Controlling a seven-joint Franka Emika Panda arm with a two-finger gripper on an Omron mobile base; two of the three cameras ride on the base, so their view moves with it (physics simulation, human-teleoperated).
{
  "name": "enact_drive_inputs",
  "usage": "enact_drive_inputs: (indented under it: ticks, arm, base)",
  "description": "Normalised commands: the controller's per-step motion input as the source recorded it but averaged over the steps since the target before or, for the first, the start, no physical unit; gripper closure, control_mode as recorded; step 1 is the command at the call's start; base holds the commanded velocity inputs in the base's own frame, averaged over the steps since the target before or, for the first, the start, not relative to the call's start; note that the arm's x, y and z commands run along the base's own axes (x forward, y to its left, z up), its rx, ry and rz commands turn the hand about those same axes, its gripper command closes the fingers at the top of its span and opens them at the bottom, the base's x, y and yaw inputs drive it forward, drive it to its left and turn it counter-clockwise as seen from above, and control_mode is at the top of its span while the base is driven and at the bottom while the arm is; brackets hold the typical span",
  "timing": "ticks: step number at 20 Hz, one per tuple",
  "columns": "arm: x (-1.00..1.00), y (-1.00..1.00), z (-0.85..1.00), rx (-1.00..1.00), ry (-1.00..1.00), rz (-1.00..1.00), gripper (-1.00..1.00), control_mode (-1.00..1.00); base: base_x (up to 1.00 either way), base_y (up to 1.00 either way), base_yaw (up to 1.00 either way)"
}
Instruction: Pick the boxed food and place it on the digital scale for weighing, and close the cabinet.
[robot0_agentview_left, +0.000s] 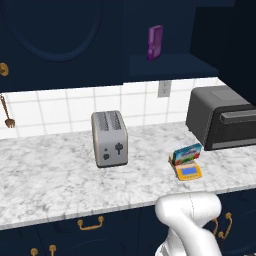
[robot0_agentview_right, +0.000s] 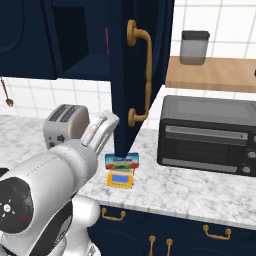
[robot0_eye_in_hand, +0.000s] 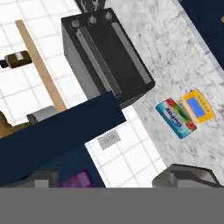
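Observation:
The boxed food (robot0_agentview_left: 187, 153) (robot0_agentview_right: 122, 160) (robot0_eye_in_hand: 176, 118), a teal carton, stands on its long edge at the back of the orange digital scale (robot0_agentview_left: 189, 172) (robot0_agentview_right: 120, 179) (robot0_eye_in_hand: 198, 106) on the marble counter. The navy cabinet's right door (robot0_agentview_right: 125, 75) (robot0_eye_in_hand: 57, 131) hangs open, its brass handle (robot0_agentview_right: 145, 75) facing out; the left door (robot0_agentview_left: 50, 30) is shut. My gripper (robot0_eye_in_hand: 111, 181) is open, its fingertips (robot0_eye_in_hand: 183, 176) far apart with nothing between them, up near the open door's edge and well above the box and scale.
A purple box (robot0_agentview_left: 155, 42) (robot0_eye_in_hand: 78, 179) stands on the open cabinet's shelf. A silver toaster (robot0_agentview_left: 109, 138) (robot0_agentview_right: 65, 125) sits left of the scale and a black toaster oven (robot0_agentview_left: 220, 117) (robot0_agentview_right: 207, 135) (robot0_eye_in_hand: 105, 52) to its right. A wooden shelf (robot0_agentview_right: 215, 75) carries a canister (robot0_agentview_right: 194, 47).

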Motion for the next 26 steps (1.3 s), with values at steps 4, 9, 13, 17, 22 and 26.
enact_drive_inputs:
  ticks: [4,9,13,17,22,26]
  arm:
    - [0.38,-0.61,-0.76,0.15,-0.93,0.39,-1.0,-1.0]
    - [-0.49,-0.38,-0.72,0.09,-0.9,0.23,-1.0,-1.0]
    - [-0.81,-0.54,-0.32,0.19,-0.29,0.02,-1.0,-1.0]
    - [0.7,-0.3,-0.13,0.19,0.04,0.08,-1.0,-1.0]
    - [1.0,-0.42,0.0,0.17,0.17,0.24,-1.0,-1.0]
    - [0.4,-0.88,0.25,0.27,-0.19,0.4,-1.0,-1.0]
  base:
    - [0.0,0.0,0.0]
    - [0.0,0.0,0.0]
    - [0.0,0.0,0.0]
    - [0.0,0.0,0.0]
    - [0.0,0.0,0.0]
    - [0.0,0.0,0.0]
